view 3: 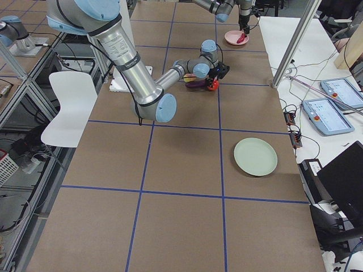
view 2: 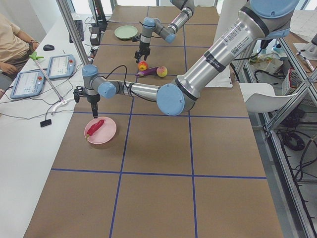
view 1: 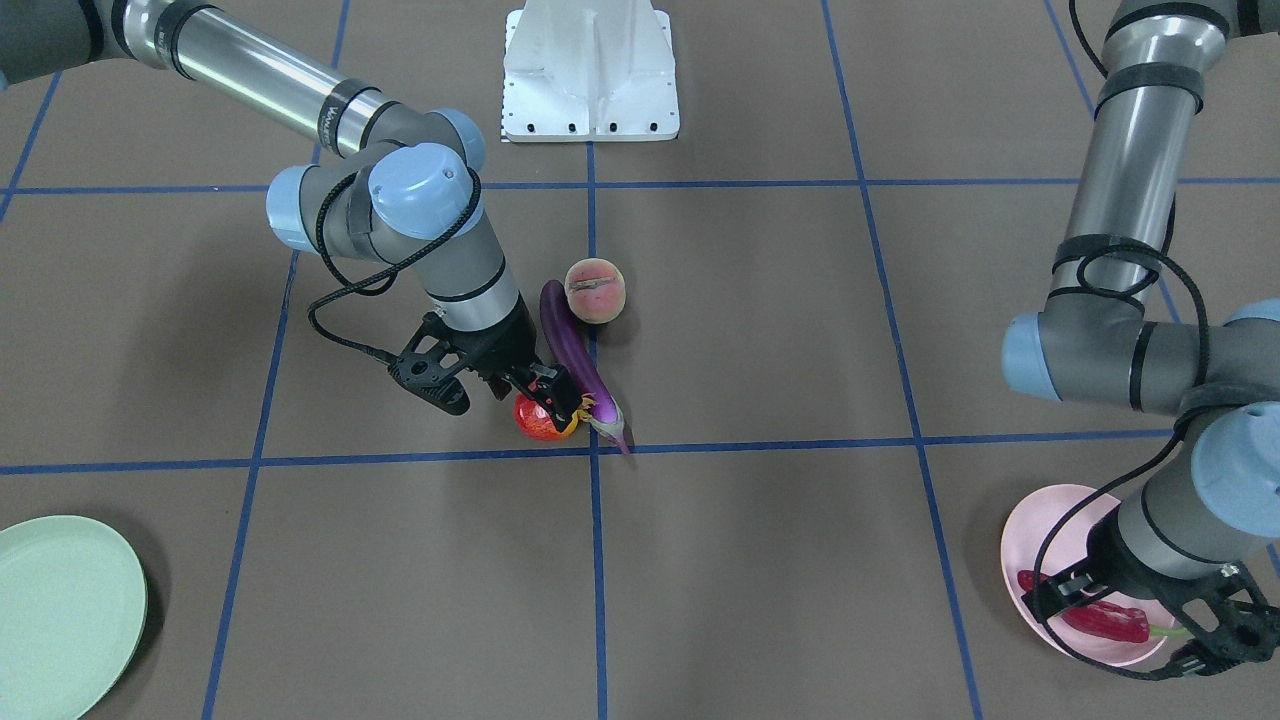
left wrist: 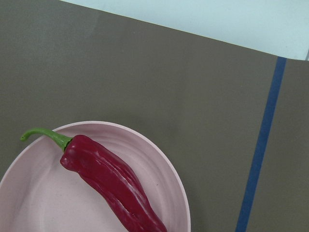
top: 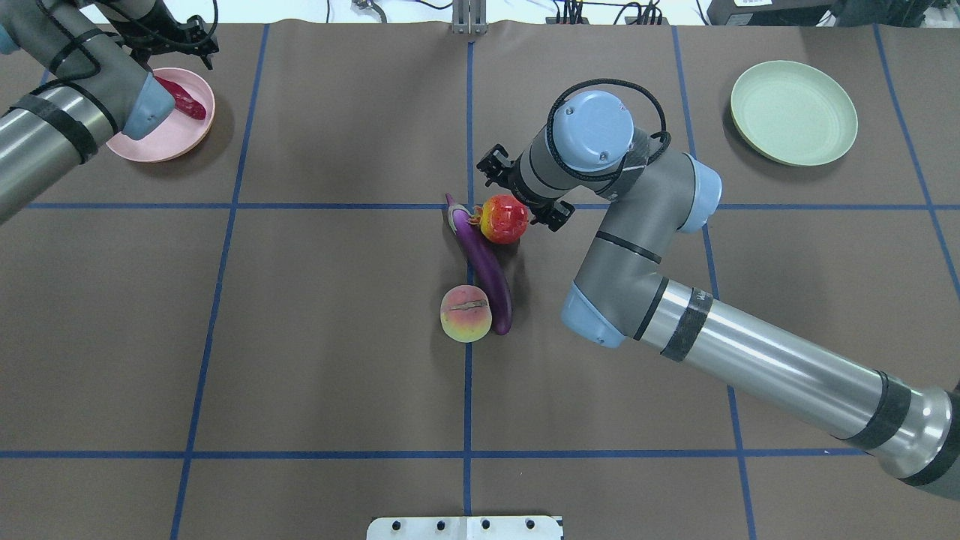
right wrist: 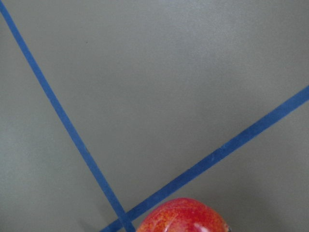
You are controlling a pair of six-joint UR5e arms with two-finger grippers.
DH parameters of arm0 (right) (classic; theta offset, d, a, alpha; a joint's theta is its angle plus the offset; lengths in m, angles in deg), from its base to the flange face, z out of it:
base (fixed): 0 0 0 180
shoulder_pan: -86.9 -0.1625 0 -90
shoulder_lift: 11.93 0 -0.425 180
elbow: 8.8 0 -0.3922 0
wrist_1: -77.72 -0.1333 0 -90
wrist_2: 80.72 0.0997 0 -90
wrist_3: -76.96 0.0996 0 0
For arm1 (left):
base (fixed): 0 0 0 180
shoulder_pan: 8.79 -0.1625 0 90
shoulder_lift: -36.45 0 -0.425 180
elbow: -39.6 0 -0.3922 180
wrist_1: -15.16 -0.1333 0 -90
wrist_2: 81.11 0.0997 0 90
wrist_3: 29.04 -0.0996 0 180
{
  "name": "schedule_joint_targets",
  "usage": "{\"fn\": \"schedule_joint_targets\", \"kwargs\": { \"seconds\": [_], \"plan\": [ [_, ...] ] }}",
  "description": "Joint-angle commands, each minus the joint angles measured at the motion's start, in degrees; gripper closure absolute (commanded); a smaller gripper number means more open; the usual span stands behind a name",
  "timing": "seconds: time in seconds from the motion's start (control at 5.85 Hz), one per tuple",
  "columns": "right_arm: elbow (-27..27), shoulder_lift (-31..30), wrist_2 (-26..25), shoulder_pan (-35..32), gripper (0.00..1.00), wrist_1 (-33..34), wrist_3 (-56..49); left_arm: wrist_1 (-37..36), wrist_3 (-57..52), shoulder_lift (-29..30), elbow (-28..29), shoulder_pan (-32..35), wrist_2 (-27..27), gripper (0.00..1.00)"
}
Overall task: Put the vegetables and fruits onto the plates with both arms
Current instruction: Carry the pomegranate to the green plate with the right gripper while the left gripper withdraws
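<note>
My right gripper (view 1: 548, 395) stands at the top of the red-and-yellow fruit (top: 504, 219), which rests on the table against the eggplant's calyx. The open jaws do not press on it. The fruit's top shows at the bottom edge of the right wrist view (right wrist: 183, 217). The purple eggplant (top: 487, 266) lies diagonally, with the peach (top: 465, 313) beside its other end. The red chili pepper (left wrist: 111, 183) lies free in the pink plate (left wrist: 38, 203). My left gripper (view 1: 1065, 595) hovers just above it, open and empty. The mint green plate (top: 795, 112) holds nothing.
The white fixed base (view 1: 590, 70) stands at the robot's edge of the table. Blue tape lines grid the brown table cover. The plates sit at opposite far corners. An operator and tablets sit beyond the table's far edge in the exterior left view.
</note>
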Motion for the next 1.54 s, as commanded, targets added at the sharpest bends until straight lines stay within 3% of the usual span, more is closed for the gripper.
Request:
{"fn": "schedule_joint_targets", "kwargs": {
  "seconds": [0.0,0.68,0.86,1.03,1.37],
  "plan": [
    [0.42,-0.17,0.09,0.16,0.03,-0.01,1.03,-0.12,0.09,-0.06,-0.72,-0.3,0.0,0.0],
    [1.04,-0.08,-0.7,2.09,0.03,-0.46,2.87,-0.03,0.0,-0.15,-0.73,-0.3,0.18,0.0],
    [0.95,0.09,-0.7,2.1,0.33,-0.46,3.05,-0.03,0.09,-0.15,-0.99,-0.3,0.26,0.0],
    [0.69,0.18,-0.62,2.01,0.99,-0.54,3.14,-0.03,0.79,-0.15,-1.34,-0.3,0.26,0.0],
    [-0.36,0.1,2.61,-2.53,1.0,-0.37,2.53,-0.12,1.93,-0.06,-2.04,-0.48,0.18,0.0]
  ]
}}
